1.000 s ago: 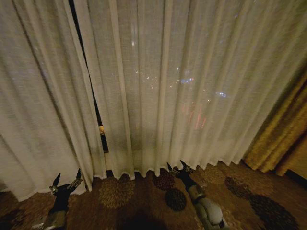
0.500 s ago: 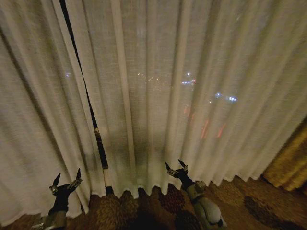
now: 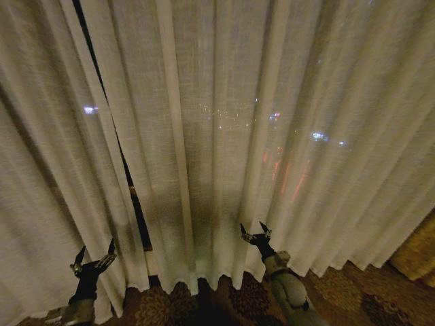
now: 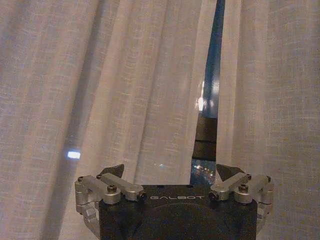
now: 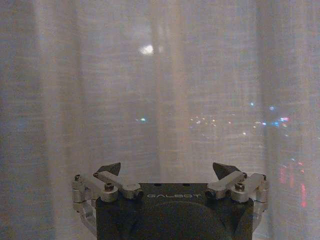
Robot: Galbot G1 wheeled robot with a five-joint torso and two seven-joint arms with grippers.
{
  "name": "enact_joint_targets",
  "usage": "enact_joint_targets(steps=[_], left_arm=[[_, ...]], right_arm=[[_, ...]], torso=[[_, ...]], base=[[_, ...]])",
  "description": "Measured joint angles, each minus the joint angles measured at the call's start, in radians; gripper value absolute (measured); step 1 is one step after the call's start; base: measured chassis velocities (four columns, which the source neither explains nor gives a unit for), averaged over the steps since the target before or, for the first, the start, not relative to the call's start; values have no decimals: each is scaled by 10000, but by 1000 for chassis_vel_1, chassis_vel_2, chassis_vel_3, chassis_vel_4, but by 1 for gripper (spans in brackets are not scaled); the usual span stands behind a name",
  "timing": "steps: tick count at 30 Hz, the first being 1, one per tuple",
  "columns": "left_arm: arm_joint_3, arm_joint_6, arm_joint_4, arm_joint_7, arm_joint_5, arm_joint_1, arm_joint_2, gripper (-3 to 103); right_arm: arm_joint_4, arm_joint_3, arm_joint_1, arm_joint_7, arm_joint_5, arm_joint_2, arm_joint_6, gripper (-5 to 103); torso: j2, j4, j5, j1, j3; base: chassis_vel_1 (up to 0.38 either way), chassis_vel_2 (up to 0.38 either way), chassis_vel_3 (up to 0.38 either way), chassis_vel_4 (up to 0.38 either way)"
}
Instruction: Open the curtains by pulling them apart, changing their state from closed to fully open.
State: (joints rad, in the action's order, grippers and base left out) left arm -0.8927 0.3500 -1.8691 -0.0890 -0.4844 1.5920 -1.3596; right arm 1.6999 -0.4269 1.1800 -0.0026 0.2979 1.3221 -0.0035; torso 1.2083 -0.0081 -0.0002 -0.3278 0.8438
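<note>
— Sheer cream fabric ahead of both sets of jaws: the curtains [image 3: 224,136], two pleated panels hanging to the patterned carpet [image 3: 353,299], city lights glowing through.

— Closed?

— Nearly. Only a narrow dark gap [image 3: 112,129] between the panels, up and slightly inward of the left gripper [image 3: 94,256].

— Left jaws?

— Spread apart, holding nothing, close before the left panel's hem; seen from the left wrist [image 4: 170,175], pointed at cloth with the slit just off-centre.

— Right gripper [image 3: 255,232]?

— Likewise spread wide and empty, raised against the lower folds of the right panel; from the right wrist [image 5: 167,172], fabric straight ahead, touching or not impossible to tell.
</note>
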Motion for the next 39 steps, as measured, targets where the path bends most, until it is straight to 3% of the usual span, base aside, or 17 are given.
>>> enact_joint_targets(steps=[35,39], left_arm=[[-2,0,0,0,0,-6,3,100],[-2,0,0,0,0,-6,2,100]], right_arm=[[-4627,1056,-4089,377,76,281,557,103],[-5006,1167,-4403,186,49,385,858,92]], torso=[[-8,2,0,-17,6],[-8,2,1,-18,5]], base=[[0,0,0,0],[0,0,0,0]])
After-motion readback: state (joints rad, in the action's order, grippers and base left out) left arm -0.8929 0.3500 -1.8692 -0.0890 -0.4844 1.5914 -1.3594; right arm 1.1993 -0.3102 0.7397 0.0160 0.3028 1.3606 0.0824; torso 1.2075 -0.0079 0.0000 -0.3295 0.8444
